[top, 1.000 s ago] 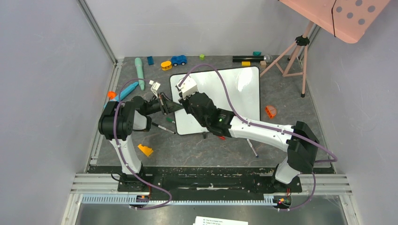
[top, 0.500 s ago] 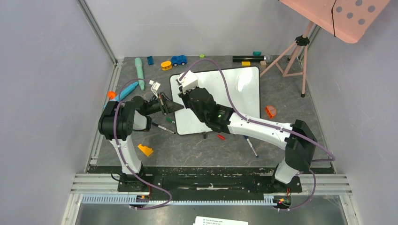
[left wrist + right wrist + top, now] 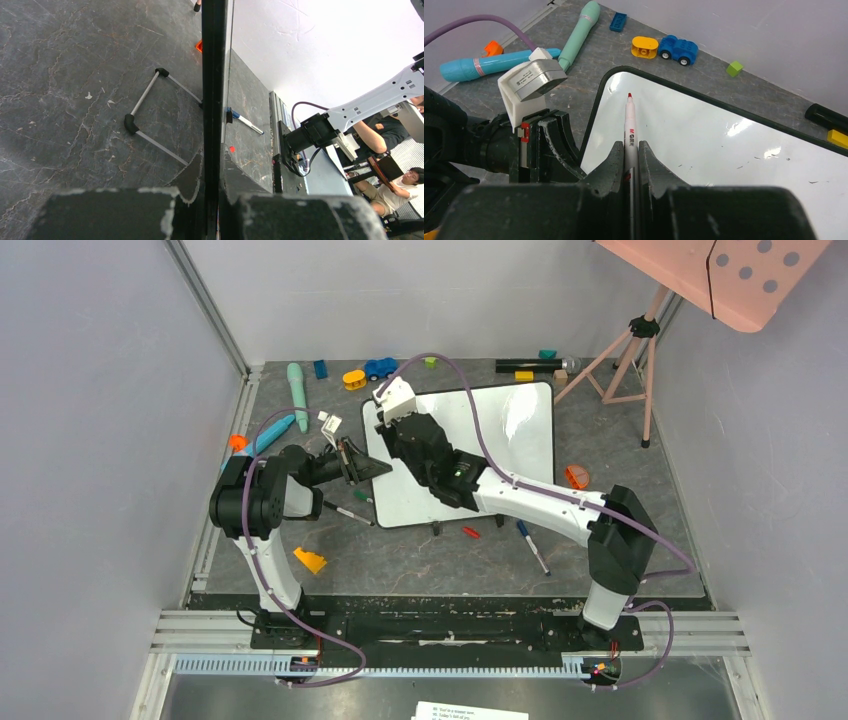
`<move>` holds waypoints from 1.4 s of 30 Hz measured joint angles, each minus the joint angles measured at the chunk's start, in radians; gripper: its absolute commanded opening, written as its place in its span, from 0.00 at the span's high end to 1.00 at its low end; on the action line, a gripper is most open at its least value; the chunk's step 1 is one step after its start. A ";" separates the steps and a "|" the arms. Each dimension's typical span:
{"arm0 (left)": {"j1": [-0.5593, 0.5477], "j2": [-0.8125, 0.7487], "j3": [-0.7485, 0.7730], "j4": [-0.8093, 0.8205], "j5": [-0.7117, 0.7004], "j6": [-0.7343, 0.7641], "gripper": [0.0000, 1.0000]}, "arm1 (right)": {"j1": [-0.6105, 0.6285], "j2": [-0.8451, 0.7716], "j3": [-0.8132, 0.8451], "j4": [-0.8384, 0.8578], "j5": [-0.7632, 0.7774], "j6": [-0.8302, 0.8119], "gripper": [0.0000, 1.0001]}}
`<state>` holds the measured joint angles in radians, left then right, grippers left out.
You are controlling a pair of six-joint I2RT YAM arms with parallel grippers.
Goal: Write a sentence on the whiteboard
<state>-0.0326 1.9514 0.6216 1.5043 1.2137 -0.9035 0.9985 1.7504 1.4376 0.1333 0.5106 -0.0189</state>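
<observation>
Right pincer (image 3: 630, 145), clamping the marker (image 3: 629, 120), has slid up the whiteboard (image 3: 500, 440) toward its far-left corner; left pincer (image 3: 212, 165) pinches its rim.

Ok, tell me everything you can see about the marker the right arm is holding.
The marker is a slim, plastic-looking pen with a white barrel, red print on its side and a bare red tip, cap off. The right gripper's fingers clamp its barrel. It points toward the whiteboard's far left corner. Whether the tip touches the surface cannot be told.
</observation>
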 measured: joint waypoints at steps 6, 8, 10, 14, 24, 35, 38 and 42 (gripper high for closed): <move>0.000 0.000 0.000 0.000 0.000 0.000 0.98 | -0.011 0.016 0.019 -0.004 -0.006 0.000 1.00; 0.000 0.000 0.000 0.000 0.000 0.000 0.98 | -0.014 0.017 0.019 -0.013 -0.006 0.000 1.00; 0.000 0.000 0.000 0.000 0.000 0.000 0.98 | -0.016 0.017 0.019 -0.018 -0.006 0.000 1.00; 0.000 0.000 0.000 0.000 0.000 0.000 0.98 | -0.021 0.017 0.019 -0.021 -0.006 0.002 1.00; 0.000 0.000 0.000 0.000 0.000 0.000 0.98 | -0.029 0.034 0.024 -0.022 -0.025 0.003 1.00; 0.000 0.000 0.000 -0.002 0.000 0.000 0.98 | -0.032 0.061 0.042 -0.023 -0.035 0.008 1.00; 0.000 0.000 0.000 -0.002 0.000 0.000 0.98 | -0.032 0.061 0.042 -0.023 -0.035 0.010 1.00; 0.000 0.000 0.000 -0.002 0.000 0.000 0.98 | -0.033 0.061 0.039 -0.022 -0.036 0.010 1.00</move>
<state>-0.0326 1.9518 0.6220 1.5028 1.2133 -0.9039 0.9657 1.8118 1.4769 0.1116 0.4744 -0.0086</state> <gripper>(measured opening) 0.095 0.110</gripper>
